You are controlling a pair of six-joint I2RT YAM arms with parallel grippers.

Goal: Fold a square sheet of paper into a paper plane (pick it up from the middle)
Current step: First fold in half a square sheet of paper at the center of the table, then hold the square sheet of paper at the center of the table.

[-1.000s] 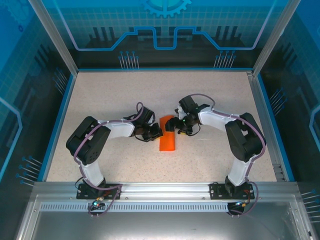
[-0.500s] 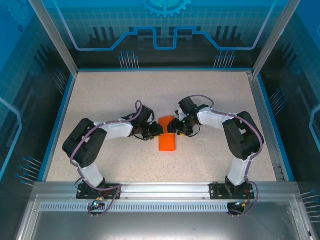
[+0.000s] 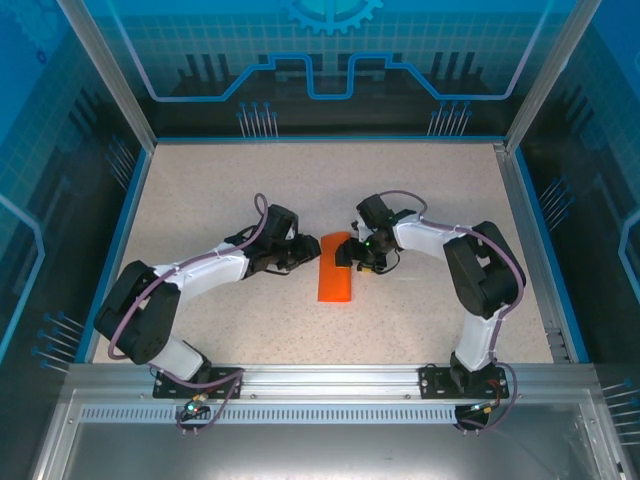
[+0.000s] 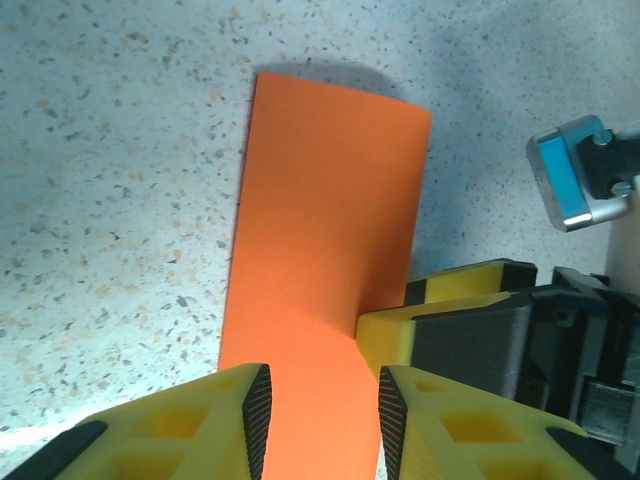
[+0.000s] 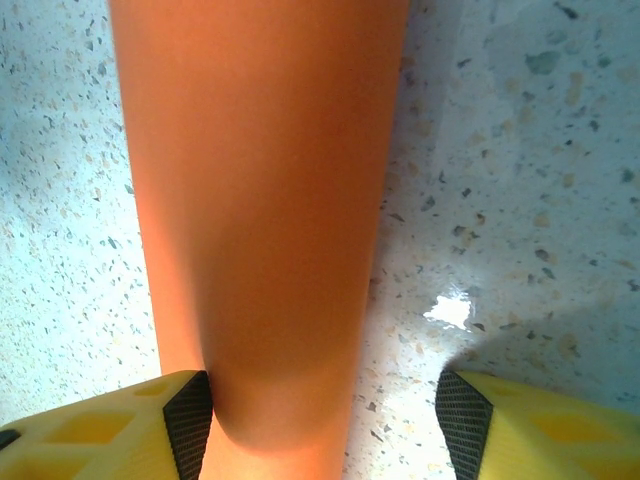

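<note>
The square sheet of paper (image 3: 336, 268), folded into a strip, lies between the wide-spread fingers of the right end effector (image 5: 325, 412). The left end effector (image 4: 318, 398), narrowly parted, sits at the strip's edge. The strip's end is cut off in the wrist views, and the left fingers perhaps overlap it.

Top camera looks down; both close wrist cameras share the sheet (image 4: 325, 250).

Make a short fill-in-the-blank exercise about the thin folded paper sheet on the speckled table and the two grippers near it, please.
1. The thin folded paper sheet on the speckled table is ___ in colour.
2. In the top view, the left gripper is at the sheet's ___ side.
3. In the right wrist view, the jaws of the right gripper stand wide ___.

Missing words: orange; left; open.
</note>
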